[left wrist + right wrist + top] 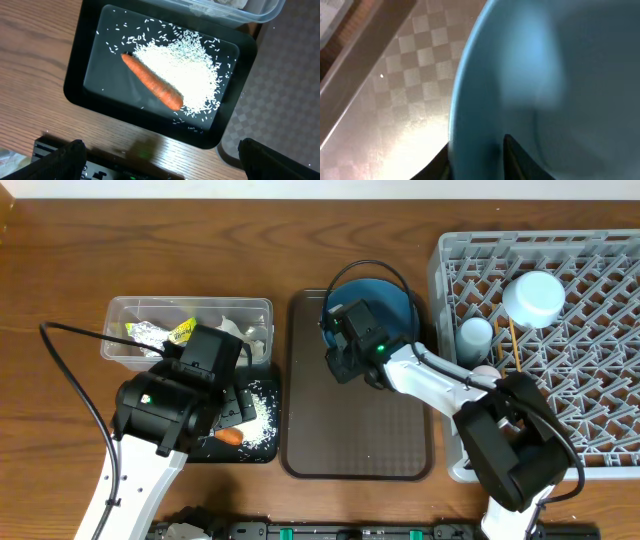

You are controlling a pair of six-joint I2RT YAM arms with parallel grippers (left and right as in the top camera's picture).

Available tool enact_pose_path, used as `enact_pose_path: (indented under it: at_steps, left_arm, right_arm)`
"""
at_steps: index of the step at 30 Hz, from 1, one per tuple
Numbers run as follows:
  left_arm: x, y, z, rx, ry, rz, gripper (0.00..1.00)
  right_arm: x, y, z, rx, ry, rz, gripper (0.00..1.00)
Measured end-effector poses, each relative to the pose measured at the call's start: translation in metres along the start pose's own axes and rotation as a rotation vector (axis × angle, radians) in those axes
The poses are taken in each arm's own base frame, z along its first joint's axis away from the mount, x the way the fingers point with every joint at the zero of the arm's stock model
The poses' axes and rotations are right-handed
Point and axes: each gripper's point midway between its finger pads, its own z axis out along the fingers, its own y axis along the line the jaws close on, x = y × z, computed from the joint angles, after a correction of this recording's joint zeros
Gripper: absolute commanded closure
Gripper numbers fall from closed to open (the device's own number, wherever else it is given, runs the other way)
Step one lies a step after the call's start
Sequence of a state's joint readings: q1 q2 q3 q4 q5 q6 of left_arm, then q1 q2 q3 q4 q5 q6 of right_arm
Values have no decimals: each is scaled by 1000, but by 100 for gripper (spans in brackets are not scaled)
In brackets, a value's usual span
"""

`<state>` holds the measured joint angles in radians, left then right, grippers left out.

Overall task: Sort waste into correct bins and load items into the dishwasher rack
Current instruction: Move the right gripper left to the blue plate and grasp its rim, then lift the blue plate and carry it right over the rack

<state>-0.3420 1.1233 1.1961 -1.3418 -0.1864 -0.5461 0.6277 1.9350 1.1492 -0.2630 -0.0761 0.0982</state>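
My right gripper (338,330) is closing on the rim of the round blue plate (385,295), which is at the far end of the brown tray; its fingers (477,145) straddle the plate edge (545,75). My left gripper (160,160) is open and empty, high above the black tray (75,85). That tray holds an orange carrot (152,82) and white rice (190,65). The clear tub (190,305) holds a foil and yellow wrapper (165,332) and white tissues (240,328). The grey rack (590,330) holds a white bowl (535,298), a light blue cup (475,335) and chopsticks (514,340).
The brown serving tray (350,420) lies between the black tray and the rack; its checkered surface shows in the right wrist view (410,65). A pink cup (487,375) sits at the rack's left edge, partly behind my right arm. The clear tub's corner (240,12) borders the black tray.
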Motion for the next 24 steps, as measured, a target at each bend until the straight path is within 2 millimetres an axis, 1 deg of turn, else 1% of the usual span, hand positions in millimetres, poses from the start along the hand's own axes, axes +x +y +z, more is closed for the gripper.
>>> enact_pose_path:
  at_steps: [5,8,16,17,22,24]
  left_arm:
    - [0,0,0,0,0,0,0]
    - [0,0,0,0,0,0,0]
    - [0,0,0,0,0,0,0]
    - [0,0,0,0,-1,0,0]
    - [0,0,0,0,0,0,0]
    - [0,0,0,0,-1,0,0]
  right_arm:
    - [-4,0,0,0,-15,3,74]
    - [-4,0,-1,0,-16,4,78]
    - [-8,1,-5,-2,-31,6,77]
    - [-9,1,-6,-1,-33,6,79]
    - [-12,0,-7,3,-46,5,99]
    - [-17,-1,-11,16,-64,-6,99]
